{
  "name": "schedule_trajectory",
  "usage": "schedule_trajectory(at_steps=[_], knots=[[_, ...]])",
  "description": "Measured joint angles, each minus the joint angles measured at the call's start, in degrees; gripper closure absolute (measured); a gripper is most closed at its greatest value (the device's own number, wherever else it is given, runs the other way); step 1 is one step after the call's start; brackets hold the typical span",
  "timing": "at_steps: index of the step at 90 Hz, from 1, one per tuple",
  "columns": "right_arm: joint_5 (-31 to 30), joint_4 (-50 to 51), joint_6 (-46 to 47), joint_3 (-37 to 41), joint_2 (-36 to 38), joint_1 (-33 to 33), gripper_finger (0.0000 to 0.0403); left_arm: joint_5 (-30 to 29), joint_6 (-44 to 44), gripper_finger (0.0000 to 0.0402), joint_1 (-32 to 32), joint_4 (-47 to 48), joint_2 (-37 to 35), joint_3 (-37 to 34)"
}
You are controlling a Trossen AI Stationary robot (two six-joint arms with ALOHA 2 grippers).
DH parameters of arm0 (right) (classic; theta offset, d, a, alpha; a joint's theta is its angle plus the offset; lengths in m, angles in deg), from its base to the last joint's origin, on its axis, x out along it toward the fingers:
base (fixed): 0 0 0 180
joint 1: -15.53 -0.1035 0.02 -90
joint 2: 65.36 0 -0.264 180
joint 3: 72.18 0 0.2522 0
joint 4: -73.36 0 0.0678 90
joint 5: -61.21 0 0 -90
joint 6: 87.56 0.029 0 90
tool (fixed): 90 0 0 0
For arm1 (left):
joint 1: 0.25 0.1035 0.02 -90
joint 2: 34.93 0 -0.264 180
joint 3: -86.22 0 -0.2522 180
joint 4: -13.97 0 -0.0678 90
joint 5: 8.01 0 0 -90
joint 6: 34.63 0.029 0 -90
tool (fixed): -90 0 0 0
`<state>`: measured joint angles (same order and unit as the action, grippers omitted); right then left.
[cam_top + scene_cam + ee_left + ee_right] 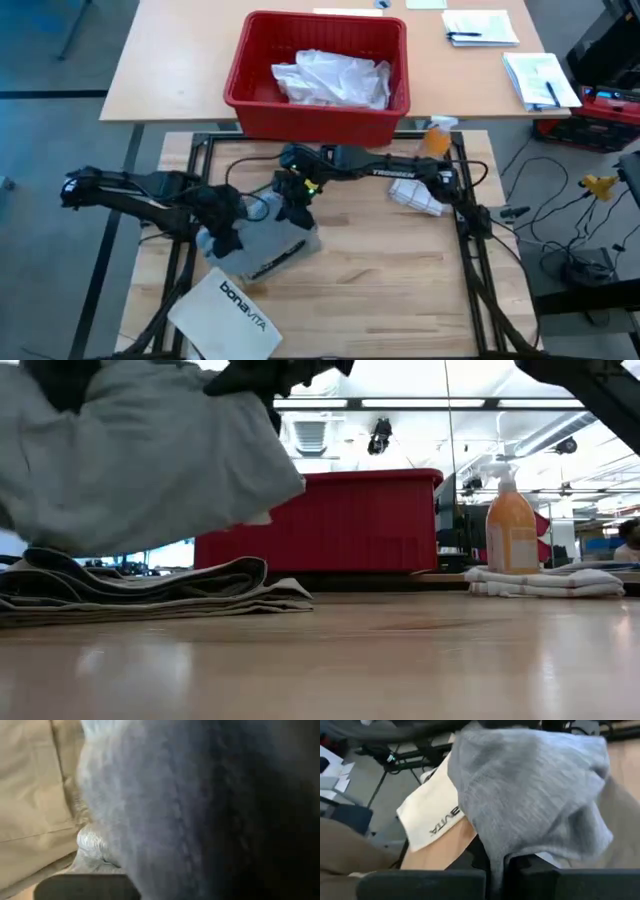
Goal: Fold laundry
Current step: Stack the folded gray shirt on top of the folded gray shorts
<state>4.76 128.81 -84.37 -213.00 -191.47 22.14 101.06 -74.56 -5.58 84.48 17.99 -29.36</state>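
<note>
Aloft, grey T-shirt (140, 455) stretched sideways, left hand (224, 238) and right hand (297, 203) both pinching it.

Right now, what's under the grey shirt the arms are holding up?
A folded khaki piece lies on the table beneath the lifted grey shirt. The shirt hides part of the red bin farther back.

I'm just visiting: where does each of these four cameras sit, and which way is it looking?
High view: above the table, facing down at a slant; shows both arms, left gripper and right gripper on the grey T-shirt.
Low view: at tabletop height, facing level across toward the red bin; dark arm parts hold the T-shirt up.
Left wrist view: on the left arm, pressed close to grey cloth, tan garment beside.
Right wrist view: on the right arm, facing the draped T-shirt and white bag.
Shared: all four show the T-shirt.
</note>
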Motion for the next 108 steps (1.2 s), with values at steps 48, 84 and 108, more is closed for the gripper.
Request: schedule_trajectory(at_steps=[48,84,108], knots=[[8.3,-28.3,15.1,18.7,2.1,-1.6,0.0403,15.8,-8.9,0.0391,0.8,-4.2,-4.0,-1.2],[7.6,-39.4,23.8,28.9,1.4,1.2,0.0403,18.5,-2.3,0.0391,6.1,-9.3,0.0,-10.1],[6.1,-46.7,21.7,33.6,1.3,2.8,0.0403,17.9,1.6,0.0391,13.5,-18.8,0.8,-18.9]])
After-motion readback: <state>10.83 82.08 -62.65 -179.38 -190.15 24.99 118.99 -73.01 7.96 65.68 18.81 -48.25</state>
